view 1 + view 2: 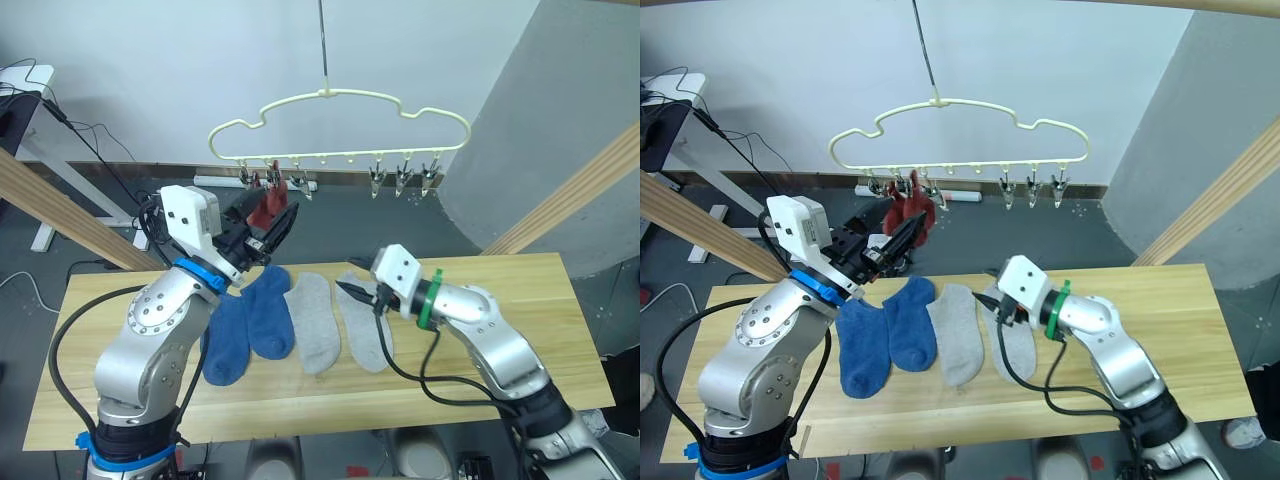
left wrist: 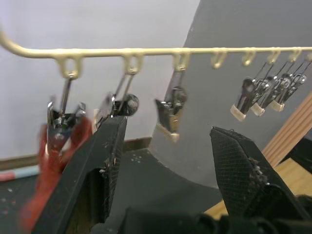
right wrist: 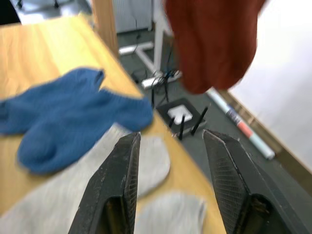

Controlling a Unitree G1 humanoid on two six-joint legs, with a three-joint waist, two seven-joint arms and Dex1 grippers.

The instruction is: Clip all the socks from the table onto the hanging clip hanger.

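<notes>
Four socks on table: two blue socks [image 1: 247, 322] and two grey socks [image 1: 340, 320] lie side by side on the table [image 1: 520, 290], toes toward the robot, long axes running roughly front to back.
Red socks: the red socks [image 1: 266, 208] hang bunched from the leftmost clips of the hanger [image 1: 340, 120]; whether both are there I cannot tell.
Free clips: one bare clip [image 2: 168, 114] hangs just beside the used ones, and three more clips [image 1: 403, 178] are bunched toward the hanger's right end.
Left gripper: the left gripper [image 1: 275, 232] is raised up by the red socks, just under the hanger's left clips; in the left wrist view its fingers [image 2: 105, 161] are spread wide and carry nothing.
Right gripper: the right gripper [image 1: 357, 293] is low over the table, at the cuff end of the right-hand grey sock, pointing toward the robot's left; its fingers [image 3: 119, 180] are parted with nothing between them.
Key relation: the grey socks lie directly under and ahead of the right fingers, so the right arm is the nearer one for the next pick; the blue socks are nearer the left arm.
Judgement: a grasp at the cuff would leave the sock hanging along its length for the clip.
</notes>
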